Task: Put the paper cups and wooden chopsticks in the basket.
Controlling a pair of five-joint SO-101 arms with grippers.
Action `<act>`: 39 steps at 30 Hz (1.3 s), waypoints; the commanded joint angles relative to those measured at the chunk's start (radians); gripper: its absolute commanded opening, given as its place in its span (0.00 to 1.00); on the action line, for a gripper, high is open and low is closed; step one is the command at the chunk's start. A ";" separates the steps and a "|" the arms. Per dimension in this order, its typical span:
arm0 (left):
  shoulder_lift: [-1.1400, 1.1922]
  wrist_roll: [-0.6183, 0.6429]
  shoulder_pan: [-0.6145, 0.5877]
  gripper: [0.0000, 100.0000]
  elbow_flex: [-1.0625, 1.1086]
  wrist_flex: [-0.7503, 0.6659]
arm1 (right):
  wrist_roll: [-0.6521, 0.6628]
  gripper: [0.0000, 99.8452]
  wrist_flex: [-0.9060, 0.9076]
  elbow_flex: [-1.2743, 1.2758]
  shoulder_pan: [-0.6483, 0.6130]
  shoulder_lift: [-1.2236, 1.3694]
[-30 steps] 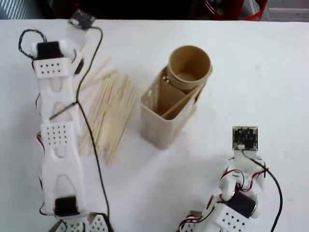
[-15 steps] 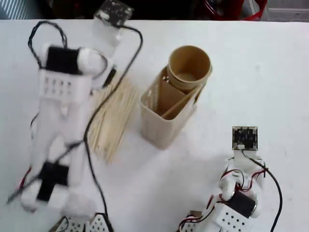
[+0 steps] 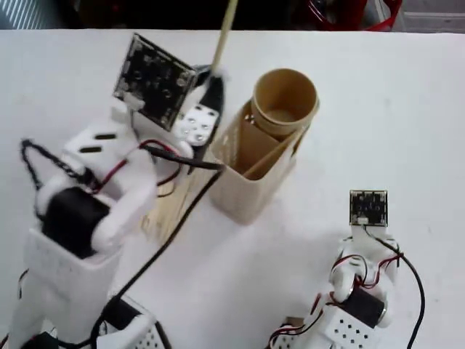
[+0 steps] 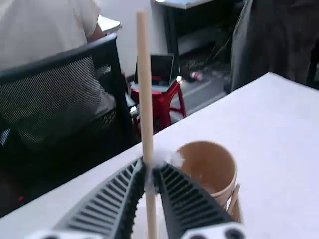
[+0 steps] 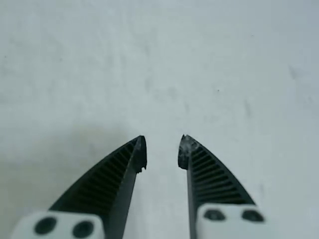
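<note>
White table beneath. Pinched upright between left gripper fingers: one wooden chopstick, just beside basket. Seated in basket: paper cup, plus leaning chopstick. Spread apart over table: right gripper fingers.

The left pincer clamps an upright wooden chopstick just beside the paper cup.

White desk; beyond its far edge, a black mesh chair, red stool and dark floor.
</note>
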 commanded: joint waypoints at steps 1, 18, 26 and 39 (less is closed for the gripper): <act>-0.024 0.026 0.068 0.02 0.092 -0.262 | 0.006 0.11 -0.018 0.009 0.010 -0.008; -0.028 0.129 0.091 0.12 0.244 -0.374 | 0.006 0.11 -0.018 0.009 0.010 -0.008; -0.030 0.127 0.048 0.13 0.242 -0.345 | 0.006 0.11 -0.018 0.009 0.010 -0.008; -0.018 -0.163 -0.562 0.11 0.365 -0.129 | 0.006 0.11 -0.018 0.009 0.010 -0.008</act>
